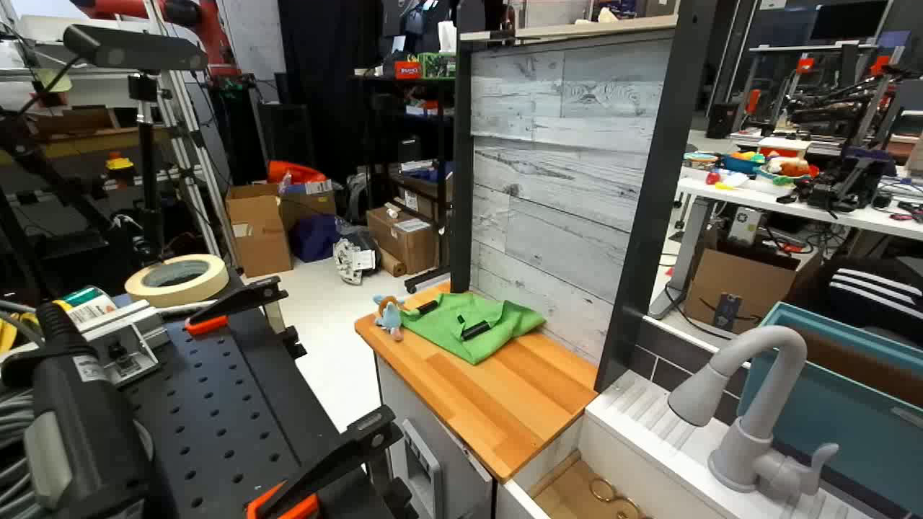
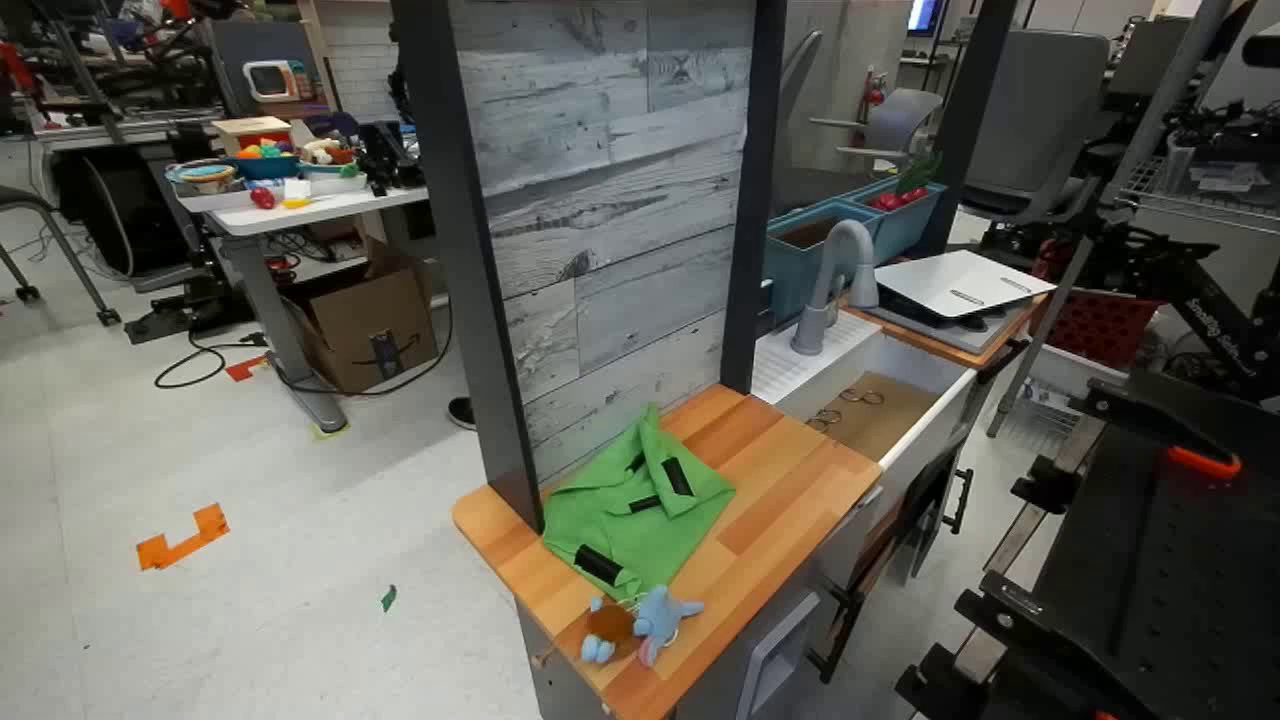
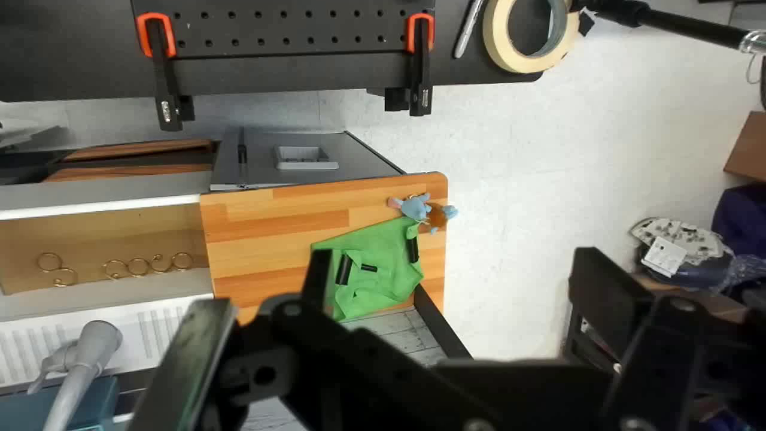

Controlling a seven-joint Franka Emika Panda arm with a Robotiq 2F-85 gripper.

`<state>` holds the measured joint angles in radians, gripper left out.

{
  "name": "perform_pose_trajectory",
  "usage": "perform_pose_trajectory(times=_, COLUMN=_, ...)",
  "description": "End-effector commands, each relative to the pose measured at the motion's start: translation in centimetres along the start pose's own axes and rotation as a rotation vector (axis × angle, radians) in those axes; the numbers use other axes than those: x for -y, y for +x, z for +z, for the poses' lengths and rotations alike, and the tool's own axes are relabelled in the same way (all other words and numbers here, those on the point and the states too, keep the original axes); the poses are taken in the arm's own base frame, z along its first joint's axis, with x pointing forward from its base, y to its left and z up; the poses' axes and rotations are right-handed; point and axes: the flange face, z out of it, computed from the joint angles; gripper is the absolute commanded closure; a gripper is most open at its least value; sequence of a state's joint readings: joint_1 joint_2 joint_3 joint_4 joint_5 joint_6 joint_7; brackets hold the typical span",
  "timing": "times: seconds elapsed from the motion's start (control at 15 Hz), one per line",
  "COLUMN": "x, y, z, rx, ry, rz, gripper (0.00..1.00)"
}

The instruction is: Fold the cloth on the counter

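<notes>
Your gripper [image 3: 453,257] is spread wide in the wrist view. The green cloth [image 2: 640,520] lies rumpled on the wooden counter [image 2: 800,460], toward the end away from the sink [image 3: 155,230], beside the grey plank panel [image 2: 615,250]. One corner points toward the sink end, another toward a blue-and-brown toy [image 3: 414,208]; you can't read a clear long axis. The sink holds gold-coloured rings [image 3: 127,269]; beyond it, in an exterior view, a teal planter [image 2: 905,222] holds red and green pieces [image 2: 892,202].

LIGHT: I get even, diffuse room light in both exterior views | SHADOW: dark under the white table [image 2: 320,208] | TONE: pale floor [image 2: 330,610] bright, black curtain [image 1: 321,43] nearly featureless | FOCUS: my wrist view blurs the gripper [image 3: 453,266], the counter [image 3: 269,211] reads sharper
</notes>
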<state>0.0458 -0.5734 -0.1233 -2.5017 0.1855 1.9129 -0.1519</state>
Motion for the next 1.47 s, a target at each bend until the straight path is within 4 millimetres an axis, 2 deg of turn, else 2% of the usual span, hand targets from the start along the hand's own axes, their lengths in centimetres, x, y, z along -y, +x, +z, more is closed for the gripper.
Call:
perform_pose_trajectory(times=0.0, x=0.0, y=0.0, z=-0.1, rx=0.001, ry=0.000, rz=0.000, gripper=0.00)
perform_pose_trajectory(times=0.2, x=0.0, y=0.0, z=-0.1, rx=0.001, ry=0.000, rz=0.000, gripper=0.00)
perform_pose_trajectory(times=0.4, x=0.5, y=2.4, z=1.3, rx=-0.016, ry=-0.006, rz=0.048, gripper=0.00)
perform_pose_trajectory(times=0.6, x=1.3, y=5.8, z=3.6, rx=-0.073, ry=-0.011, rz=0.105, gripper=0.00)
perform_pose_trajectory(times=0.93, x=2.4, y=12.2, z=9.5, rx=-0.035, ry=-0.046, rz=0.128, gripper=0.00)
perform_pose_trajectory(times=1.2, x=2.8, y=18.1, z=15.6, rx=0.018, ry=-0.084, rz=0.179, gripper=0.00)
perform_pose_trajectory(times=1.4, x=2.7, y=21.8, z=21.1, rx=0.049, ry=-0.121, rz=0.223, gripper=0.00)
